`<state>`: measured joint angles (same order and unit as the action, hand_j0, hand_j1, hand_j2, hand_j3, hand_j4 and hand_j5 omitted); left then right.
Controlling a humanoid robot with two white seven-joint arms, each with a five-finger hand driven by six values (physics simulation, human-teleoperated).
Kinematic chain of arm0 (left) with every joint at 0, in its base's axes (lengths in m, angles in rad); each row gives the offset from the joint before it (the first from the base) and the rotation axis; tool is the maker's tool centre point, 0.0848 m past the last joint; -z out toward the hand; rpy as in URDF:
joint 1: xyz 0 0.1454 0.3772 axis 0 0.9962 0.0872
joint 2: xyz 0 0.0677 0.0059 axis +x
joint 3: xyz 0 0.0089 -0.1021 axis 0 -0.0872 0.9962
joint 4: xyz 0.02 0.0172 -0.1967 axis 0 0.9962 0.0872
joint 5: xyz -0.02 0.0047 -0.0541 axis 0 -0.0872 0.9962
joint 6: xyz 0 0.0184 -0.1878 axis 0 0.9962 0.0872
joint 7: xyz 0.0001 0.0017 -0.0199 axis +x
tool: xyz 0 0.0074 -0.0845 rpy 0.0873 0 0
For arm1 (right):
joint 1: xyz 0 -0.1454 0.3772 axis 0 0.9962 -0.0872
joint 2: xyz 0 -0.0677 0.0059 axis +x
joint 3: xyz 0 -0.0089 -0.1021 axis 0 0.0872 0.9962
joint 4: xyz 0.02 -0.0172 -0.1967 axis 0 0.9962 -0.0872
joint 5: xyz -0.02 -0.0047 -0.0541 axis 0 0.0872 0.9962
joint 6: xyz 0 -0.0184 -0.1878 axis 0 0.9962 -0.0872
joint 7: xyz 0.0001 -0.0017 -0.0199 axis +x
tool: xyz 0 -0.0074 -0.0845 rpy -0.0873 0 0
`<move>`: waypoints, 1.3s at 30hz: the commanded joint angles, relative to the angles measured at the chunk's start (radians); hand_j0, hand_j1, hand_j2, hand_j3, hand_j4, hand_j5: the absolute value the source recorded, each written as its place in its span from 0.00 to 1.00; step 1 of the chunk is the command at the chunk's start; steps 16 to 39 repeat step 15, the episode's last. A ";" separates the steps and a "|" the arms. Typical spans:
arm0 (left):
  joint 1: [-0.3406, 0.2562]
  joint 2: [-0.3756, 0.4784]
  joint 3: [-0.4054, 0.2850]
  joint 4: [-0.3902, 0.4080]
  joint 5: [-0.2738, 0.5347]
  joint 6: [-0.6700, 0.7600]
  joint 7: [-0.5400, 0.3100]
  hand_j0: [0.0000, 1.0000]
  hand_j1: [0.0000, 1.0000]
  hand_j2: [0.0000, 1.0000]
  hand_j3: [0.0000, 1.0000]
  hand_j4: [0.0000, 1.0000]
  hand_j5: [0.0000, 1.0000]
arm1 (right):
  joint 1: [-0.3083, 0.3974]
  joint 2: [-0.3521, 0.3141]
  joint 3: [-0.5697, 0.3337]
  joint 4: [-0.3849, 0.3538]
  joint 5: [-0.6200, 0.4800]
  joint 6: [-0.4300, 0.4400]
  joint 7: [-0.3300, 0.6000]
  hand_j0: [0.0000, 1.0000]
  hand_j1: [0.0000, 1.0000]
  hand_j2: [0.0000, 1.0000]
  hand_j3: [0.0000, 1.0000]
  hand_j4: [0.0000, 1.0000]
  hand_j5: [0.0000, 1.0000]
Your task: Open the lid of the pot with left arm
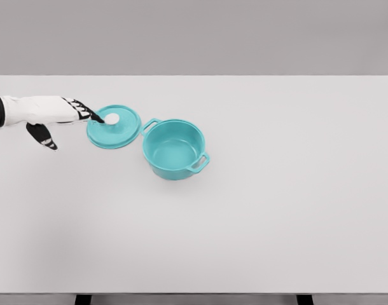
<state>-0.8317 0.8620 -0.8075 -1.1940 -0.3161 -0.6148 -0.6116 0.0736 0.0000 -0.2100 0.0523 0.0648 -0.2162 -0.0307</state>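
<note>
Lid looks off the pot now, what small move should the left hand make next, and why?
Probably let go and draw the left hand back leftward: the lid already lies on the table beside the open pot, fingers at its white knob.

One view only — from the robot's head, looking forward and steeply down onto the white counter [257, 222]. It stands well back: the far edge and both far corners show, with grey wall beyond — the near edge at bottom.
</note>
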 commanded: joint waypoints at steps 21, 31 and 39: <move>0.207 -0.072 0.390 -0.003 0.045 0.004 0.001 1.00 1.00 1.00 1.00 1.00 1.00 | 0.000 0.000 0.000 0.000 0.000 0.000 0.000 1.00 1.00 1.00 1.00 1.00 1.00; 0.207 -0.072 0.390 -0.003 0.045 0.004 0.001 1.00 1.00 1.00 1.00 1.00 1.00 | 0.000 0.000 0.000 0.000 0.000 0.000 0.000 1.00 1.00 1.00 1.00 1.00 1.00; 0.207 -0.072 0.390 -0.003 0.045 0.004 0.001 1.00 1.00 1.00 1.00 1.00 1.00 | 0.000 0.000 0.000 0.000 0.000 0.000 0.000 1.00 1.00 1.00 1.00 1.00 1.00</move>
